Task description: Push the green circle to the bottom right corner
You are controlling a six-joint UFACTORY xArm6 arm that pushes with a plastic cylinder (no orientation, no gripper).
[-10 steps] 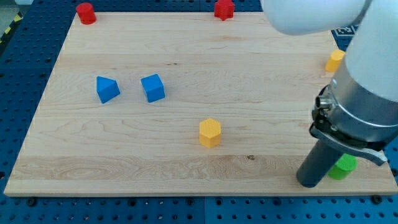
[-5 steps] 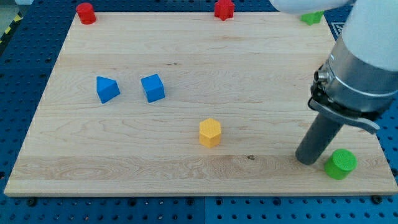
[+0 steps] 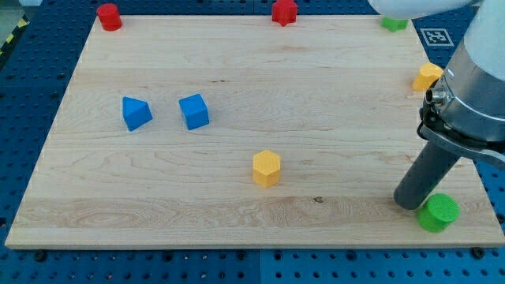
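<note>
The green circle (image 3: 438, 213) lies flat on the wooden board (image 3: 252, 134) close to its bottom right corner. My tip (image 3: 409, 202) stands on the board just to the view's left of the green circle and slightly above it, touching or almost touching its edge. The rod rises up and to the right into the grey arm body (image 3: 473, 95).
A yellow hexagon (image 3: 267, 168) sits at bottom centre. A blue wedge (image 3: 136, 113) and a blue cube (image 3: 193, 111) sit at the left. A yellow block (image 3: 427, 76) is at the right edge. A red cylinder (image 3: 108, 16), a red star (image 3: 284, 11) and a green block (image 3: 394, 23) line the top edge.
My tip first moved level towards the top of the view, then right against the green circle's left side. The green circle has shifted a little to the right.
</note>
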